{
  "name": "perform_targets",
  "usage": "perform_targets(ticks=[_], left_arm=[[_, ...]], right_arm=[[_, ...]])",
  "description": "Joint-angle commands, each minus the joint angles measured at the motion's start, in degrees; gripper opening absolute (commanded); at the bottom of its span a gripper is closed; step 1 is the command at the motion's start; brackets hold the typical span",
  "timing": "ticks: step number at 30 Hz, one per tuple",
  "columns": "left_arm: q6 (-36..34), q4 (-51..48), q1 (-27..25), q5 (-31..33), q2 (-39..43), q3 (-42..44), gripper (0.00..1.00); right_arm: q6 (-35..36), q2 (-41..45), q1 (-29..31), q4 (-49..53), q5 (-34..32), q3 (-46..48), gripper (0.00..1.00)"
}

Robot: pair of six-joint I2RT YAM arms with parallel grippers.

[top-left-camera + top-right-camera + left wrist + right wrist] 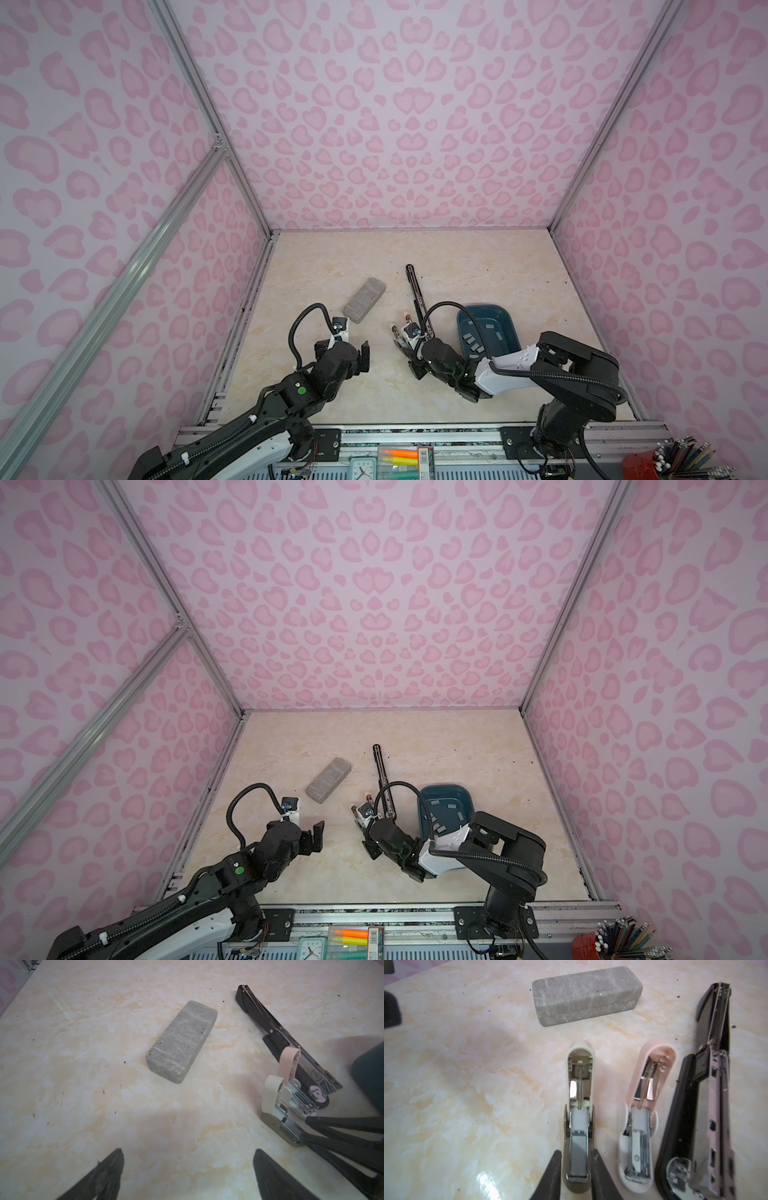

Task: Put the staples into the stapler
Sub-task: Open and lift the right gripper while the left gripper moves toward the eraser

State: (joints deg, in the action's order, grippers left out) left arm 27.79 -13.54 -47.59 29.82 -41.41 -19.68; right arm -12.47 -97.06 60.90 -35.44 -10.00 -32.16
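Straddling cream stapler, right hand flanks its base, grip unclear; left hand released; staples in blue tray nearby.

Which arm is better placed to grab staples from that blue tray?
Probably right: the right claw is at the cream stapler, beside the blue tray holding the staples; the left claw hangs open farther off, near the grey block.

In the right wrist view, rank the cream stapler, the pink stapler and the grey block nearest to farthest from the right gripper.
1. Cream stapler, between the fingers of the right gripper.
2. Pink stapler, alongside it.
3. Grey block, beyond both.
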Motion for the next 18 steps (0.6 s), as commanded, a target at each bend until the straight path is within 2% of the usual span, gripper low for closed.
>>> perform_targets(ticks=[1,9,15,18], left_arm=[[0.07,1.36,-0.04,0.92,-0.84,-0.85,0.98],[0.2,0.91,-0.48,1.56,-1.3,-1.4,0.98],[0.44,1.08,-0.48,2.74,5.06,-2.15,0.98],[-3.71,5.79,-0.5,3.2,7.29,-6.99,0.98]], right_arm=[[-0.38,-0.81,-0.61,0.79,-1.73,-0.59,0.24],[0.4,2.57,-1.27,-1.49,-1.18,2.58,0.24],[-0.62,11.58,-1.29,-1.2,-6.35,7.75,0.25],[-4.11,17.11,-1.17,4.62,-11.44,7.74,0.25]])
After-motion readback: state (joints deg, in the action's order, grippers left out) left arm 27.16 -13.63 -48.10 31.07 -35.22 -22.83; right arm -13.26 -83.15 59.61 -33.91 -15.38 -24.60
